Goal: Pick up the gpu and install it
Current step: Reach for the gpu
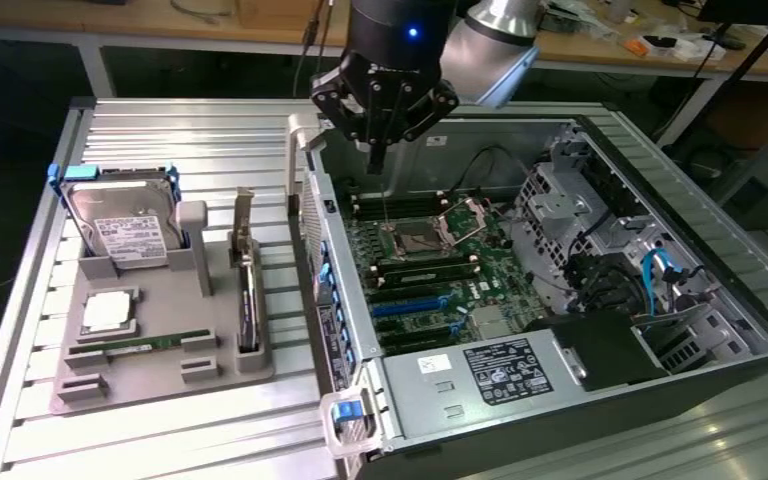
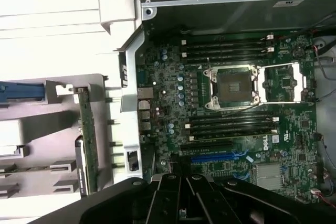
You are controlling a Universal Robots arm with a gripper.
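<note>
My gripper (image 1: 376, 165) hung shut, empty; the gpu (image 1: 247, 300) stood at eight o'clock, exterior view. I judged a grip squared across its thin edge best.

Green motherboard (image 1: 444, 265) with blue expansion slots (image 1: 408, 307), silver hard drive (image 1: 117, 205) with white label (image 1: 137, 240), dark gpu (image 1: 247, 305) with silvery bracket (image 1: 241, 225), grey holder tray (image 1: 157, 375), black gripper (image 1: 376, 160), blue cables (image 1: 654, 268), ribbed silvery table (image 1: 184, 130)
</note>
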